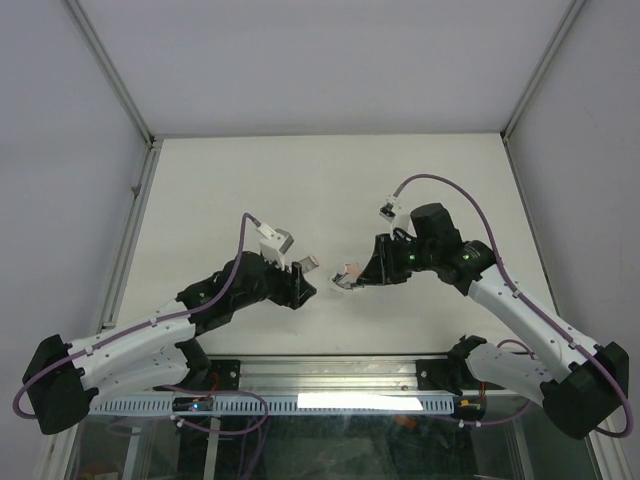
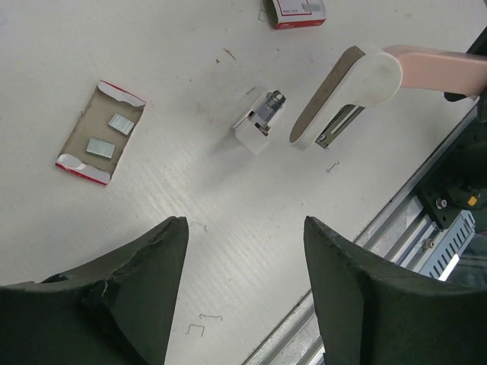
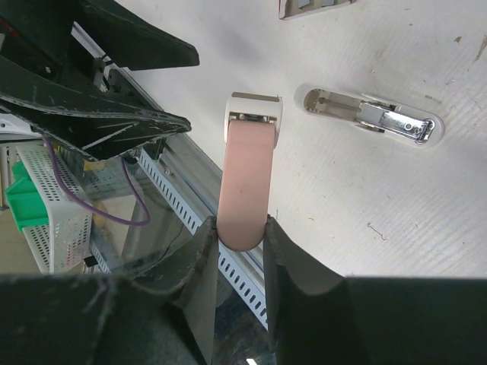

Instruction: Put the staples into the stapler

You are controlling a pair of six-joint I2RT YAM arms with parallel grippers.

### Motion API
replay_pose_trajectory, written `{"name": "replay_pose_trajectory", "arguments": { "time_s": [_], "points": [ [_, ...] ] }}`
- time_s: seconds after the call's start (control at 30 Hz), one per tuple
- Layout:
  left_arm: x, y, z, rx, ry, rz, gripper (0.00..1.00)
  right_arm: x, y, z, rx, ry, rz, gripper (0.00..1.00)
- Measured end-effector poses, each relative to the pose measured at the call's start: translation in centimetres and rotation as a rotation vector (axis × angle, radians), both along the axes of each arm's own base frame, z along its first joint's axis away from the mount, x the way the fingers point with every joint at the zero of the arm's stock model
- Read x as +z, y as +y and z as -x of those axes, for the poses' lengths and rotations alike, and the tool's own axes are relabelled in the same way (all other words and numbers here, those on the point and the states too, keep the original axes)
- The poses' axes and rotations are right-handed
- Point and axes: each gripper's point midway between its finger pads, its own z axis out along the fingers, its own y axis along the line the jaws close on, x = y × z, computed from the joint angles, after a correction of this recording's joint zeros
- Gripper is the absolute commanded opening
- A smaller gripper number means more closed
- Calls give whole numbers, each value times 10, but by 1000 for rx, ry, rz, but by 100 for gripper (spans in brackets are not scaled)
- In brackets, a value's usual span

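**Stapler held open in the right gripper, staples lying on a cardboard tray**

Only one label is in view. It is on the red-and-white box (image 2: 297, 17) at the top edge of the left wrist view, and its print is too small to read.

The right gripper (image 3: 240, 224) is closed narrow on the pink arm of the stapler (image 3: 245, 167) and holds it above the surface (image 2: 190, 68). In the left wrist view the white lower part of the stapler hangs open from the hinge, and its metal channel shows.

The left gripper (image 2: 243, 228) stands wide, with nothing between its fingers.

The staples (image 2: 122, 122) are two small grey strips. They lie side by side on a flattened cardboard tray (image 2: 76, 141) with red edges, well to the left of the stapler.

A small white part (image 2: 249, 133) with a metal piece lies between the tray and the stapler. Some loose bent staples (image 2: 196, 329) lie near the left fingers.

The metal rail (image 2: 396, 220) marks the near edge of the surface, and the stapler is held close to it. In the top view the two grippers face each other with a small gap between them. Behind them the white surface runs to the far wall.

Only the right wrist view shows a white oval part (image 3: 335, 103) with a metal channel lying on the surface. I cannot tell if it is the same as the small white part.
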Motion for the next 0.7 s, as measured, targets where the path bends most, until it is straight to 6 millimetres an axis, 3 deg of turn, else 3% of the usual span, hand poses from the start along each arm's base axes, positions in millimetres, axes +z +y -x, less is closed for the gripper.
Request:
{"name": "replay_pose_trajectory", "arguments": {
  "time_s": [0.23, 0.5, 0.7],
  "points": [
    [22, 5, 5, -4, -39, 63, 81, -4, 0, 6, 42, 17, 3, 0],
    [62, -27, 26, -200, -47, 195, 84, 1, 9, 16, 97, 64, -52, 0],
    [42, -38, 23, -220, -3, 161, 87, 5, 17, 16, 84, 104, -117, 0]
  ]
}}
